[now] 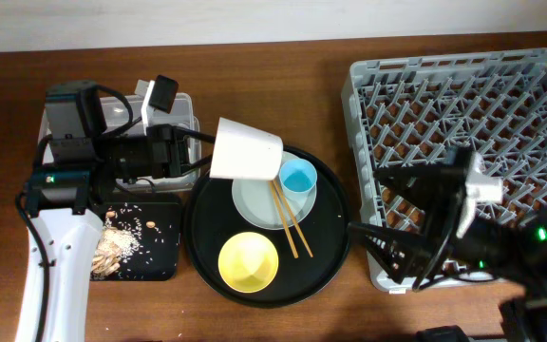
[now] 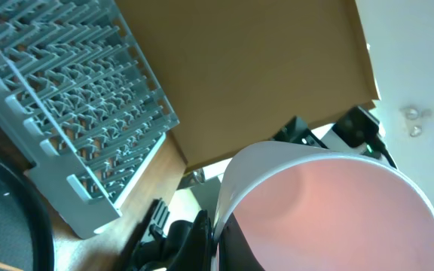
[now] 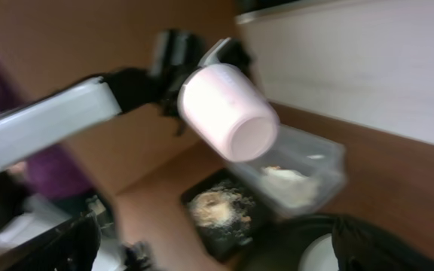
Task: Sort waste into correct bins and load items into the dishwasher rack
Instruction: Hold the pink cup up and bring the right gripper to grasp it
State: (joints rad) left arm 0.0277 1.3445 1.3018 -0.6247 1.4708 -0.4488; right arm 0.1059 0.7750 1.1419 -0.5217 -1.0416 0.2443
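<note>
My left gripper [image 1: 213,152] is shut on the rim of the pink cup [image 1: 247,152] and holds it on its side above the round black tray's back left. The left wrist view shows the cup's pink inside [image 2: 330,218] with a finger [image 2: 215,241] at its rim. The right wrist view shows the cup [image 3: 228,113] in the air. The blue cup [image 1: 298,178], grey plate [image 1: 254,201], chopsticks [image 1: 291,220] and yellow bowl [image 1: 248,261] lie in the round tray. My right gripper [image 1: 387,242] is open and empty at the rack's [image 1: 463,114] front left corner.
The shallow black tray [image 1: 164,256] holds beige food scraps [image 1: 117,242]. The clear tub [image 1: 180,109] sits behind it under my left arm; the right wrist view shows white napkins in the tub [image 3: 292,177]. The round black tray [image 1: 335,242] lies between the bins and the rack.
</note>
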